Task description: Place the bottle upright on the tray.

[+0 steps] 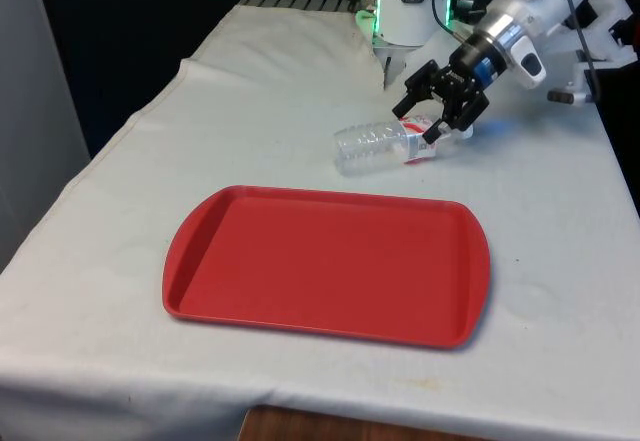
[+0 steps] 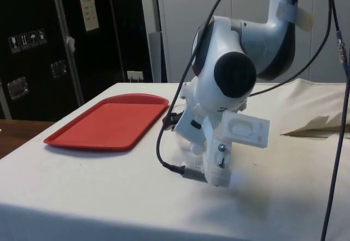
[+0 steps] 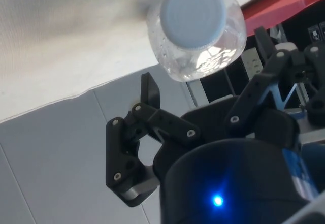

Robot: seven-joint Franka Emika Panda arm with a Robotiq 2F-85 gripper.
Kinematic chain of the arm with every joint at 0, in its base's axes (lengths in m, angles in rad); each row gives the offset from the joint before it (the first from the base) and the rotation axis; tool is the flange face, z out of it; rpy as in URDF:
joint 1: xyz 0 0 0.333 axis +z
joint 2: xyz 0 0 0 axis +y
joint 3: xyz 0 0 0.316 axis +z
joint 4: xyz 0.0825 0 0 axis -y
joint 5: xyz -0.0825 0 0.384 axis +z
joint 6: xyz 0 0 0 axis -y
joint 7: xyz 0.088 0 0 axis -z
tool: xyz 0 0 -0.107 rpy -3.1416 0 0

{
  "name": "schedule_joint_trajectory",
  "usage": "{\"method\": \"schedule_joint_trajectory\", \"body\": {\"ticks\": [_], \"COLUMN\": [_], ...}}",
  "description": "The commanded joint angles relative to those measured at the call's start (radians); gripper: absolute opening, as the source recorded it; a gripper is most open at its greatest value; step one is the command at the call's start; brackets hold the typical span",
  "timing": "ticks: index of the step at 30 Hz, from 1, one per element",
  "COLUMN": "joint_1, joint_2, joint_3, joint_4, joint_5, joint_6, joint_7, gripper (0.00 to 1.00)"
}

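Gripper [image 1: 437, 111] hung low over the white cloth [image 1: 250, 111], fingers spread wide, pinching nothing. Just ahead of the fingertips [image 1: 428, 135] lay the clear plastic bottle [image 1: 385, 146], on its side on the cloth, capped end toward the gripper, base pointing away toward the front view's left. In the wrist view, pale blue cap [image 3: 193, 13] faced straight at the gripper [image 3: 203, 87], sitting between the lines of the two open fingers [image 3: 150, 89] but beyond their tips, apart from both. Past the bottle, nearer the front camera and well clear of the gripper, sat the red tray [image 1: 325, 261], flat on the cloth. In the side view, the same tray [image 2: 109, 122] showed beyond the arm, the gripper hidden behind the arm's wrist.
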Motion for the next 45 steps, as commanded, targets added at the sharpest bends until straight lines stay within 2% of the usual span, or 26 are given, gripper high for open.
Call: {"method": "schedule_joint_trajectory", "body": {"ticks": [1, 4, 5, 6, 11, 14, 15, 22, 23, 24, 29, 31, 32, 40, 41, 42, 45], "joint_1": [0.005, 0.007, 0.002, 0.007, 0.007, 0.002, 0.006, 0.008, 0.003, 0.008, 0.008, 0.003, 0.008, 0.009, 0.004, 0.009, 0.009], "joint_2": [0.001, 0.003, 0.002, 0.004, 0.007, 0.004, 0.009, 0.016, 0.009, 0.018, 0.034, 0.032, 0.042, 0.06, 0.056, 0.065, 0.072], "joint_3": [0.001, 0.005, 0.006, 0.007, 0.018, 0.022, 0.021, 0.024, 0.025, 0.025, 0.03, 0.032, 0.033, 0.044, 0.047, 0.047, 0.052], "joint_4": [0.002, 0.002, 0.001, 0.002, 0.004, 0.001, 0.004, 0.007, 0.002, 0.007, 0.014, 0.012, 0.017, 0.025, 0.021, 0.028, 0.034], "joint_5": [-0.011, -0.011, 0.0, -0.011, -0.009, 0.0, -0.008, -0.007, 0.0, -0.007, -0.011, -0.001, -0.012, -0.014, -0.004, -0.013, -0.012], "joint_6": [-0.012, -0.029, -0.021, -0.034, -0.062, -0.061, -0.067, -0.076, -0.068, -0.078, -0.091, -0.086, -0.1, -0.127, -0.123, -0.134, -0.146], "joint_7": [0.014, 0.021, 0.008, 0.023, 0.034, 0.026, 0.036, 0.042, 0.031, 0.044, 0.061, 0.051, 0.07, 0.094, 0.085, 0.098, 0.102], "gripper": [1.0, 1.0, 1.0, 1.0, 1.0, 1.0, 1.0, 1.0, 1.0, 1.0, 1.0, 1.0, 1.0, 1.0, 1.0, 1.0, 1.0]}}
